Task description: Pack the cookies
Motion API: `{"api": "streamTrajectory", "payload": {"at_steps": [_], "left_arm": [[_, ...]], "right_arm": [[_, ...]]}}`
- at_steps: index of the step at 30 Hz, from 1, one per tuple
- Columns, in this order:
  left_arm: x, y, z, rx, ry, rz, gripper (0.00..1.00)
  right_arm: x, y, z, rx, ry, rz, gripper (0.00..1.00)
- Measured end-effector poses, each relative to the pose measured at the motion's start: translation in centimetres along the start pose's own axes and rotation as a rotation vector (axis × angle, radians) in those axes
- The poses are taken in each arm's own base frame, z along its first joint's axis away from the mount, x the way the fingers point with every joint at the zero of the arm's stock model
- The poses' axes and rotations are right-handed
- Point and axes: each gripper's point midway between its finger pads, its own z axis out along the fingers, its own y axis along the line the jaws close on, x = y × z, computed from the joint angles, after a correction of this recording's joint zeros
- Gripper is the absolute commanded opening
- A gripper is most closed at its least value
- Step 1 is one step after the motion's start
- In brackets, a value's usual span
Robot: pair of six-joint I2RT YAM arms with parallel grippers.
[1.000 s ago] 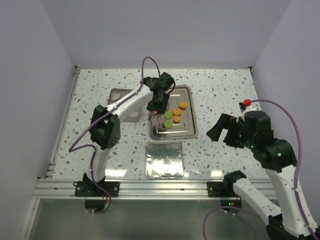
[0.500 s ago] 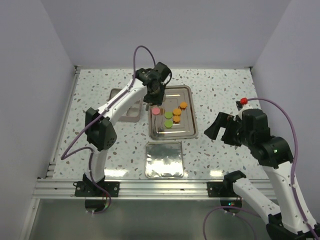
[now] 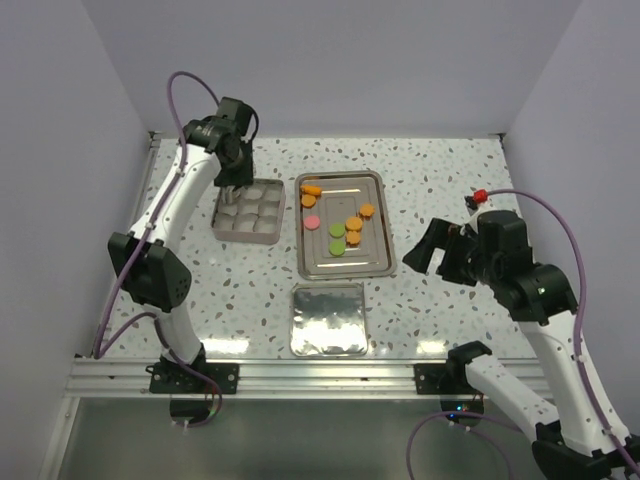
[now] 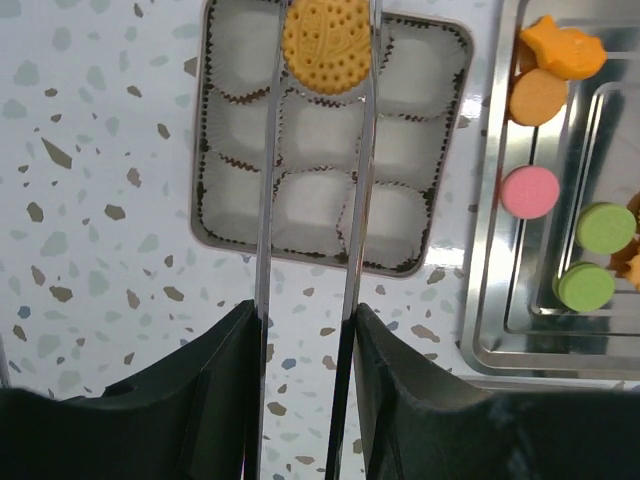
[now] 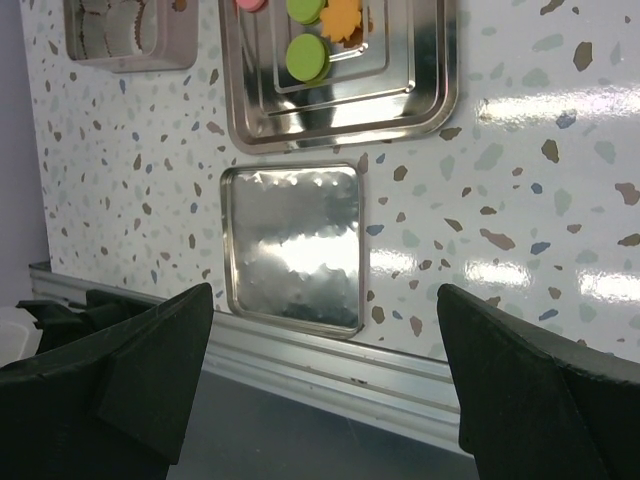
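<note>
My left gripper (image 3: 231,187) is shut on an orange cookie (image 4: 326,42), pinched between its long thin metal fingers (image 4: 263,200), above the back row of the grey box (image 3: 248,213) of nine paper-lined compartments (image 4: 310,195). The box compartments look empty. The other cookies lie on the steel tray (image 3: 384,262): orange ones (image 3: 311,190) at its back left, a pink one (image 3: 311,221), two green ones (image 3: 337,231), and more orange ones (image 3: 354,224). The left wrist view shows the pink (image 4: 529,192) and green (image 4: 605,227) cookies. My right gripper (image 3: 440,254) is open and empty, right of the tray.
A shiny square lid (image 3: 328,320) lies in front of the tray, also in the right wrist view (image 5: 293,245). The table's metal front rail (image 5: 330,360) runs just beyond it. White walls close the left, back and right sides.
My left arm swung left from the tray's back left corner to above the box, carrying an orange cookie. The right arm barely shifted.
</note>
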Motion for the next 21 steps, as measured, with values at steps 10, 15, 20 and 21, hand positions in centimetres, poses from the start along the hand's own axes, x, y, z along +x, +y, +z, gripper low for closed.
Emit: {"api": "streamTrajectory", "payload": {"at_steps": [10, 15, 20, 21], "left_arm": [[0.9, 3.2, 2.3, -0.078, 0.046, -0.015, 0.45], [0.6, 4.5, 3.8, -0.113, 0.044, -0.029, 0.46], [1.0, 5.2, 5.4, -0.132, 0.066, -0.025, 0.5], [1.0, 5.2, 5.7, -0.133, 0.068, -0.023, 0.5]], "right_arm": [[-0.3, 0.0, 0.9, 0.011, 0.015, -0.009, 0.97], [-0.3, -0.2, 1.5, 0.026, 0.035, -0.022, 0.97], [-0.2, -0.4, 1.9, 0.035, 0.049, -0.035, 0.97], [-0.2, -0.4, 2.0, 0.037, 0.051, -0.038, 0.97]]}}
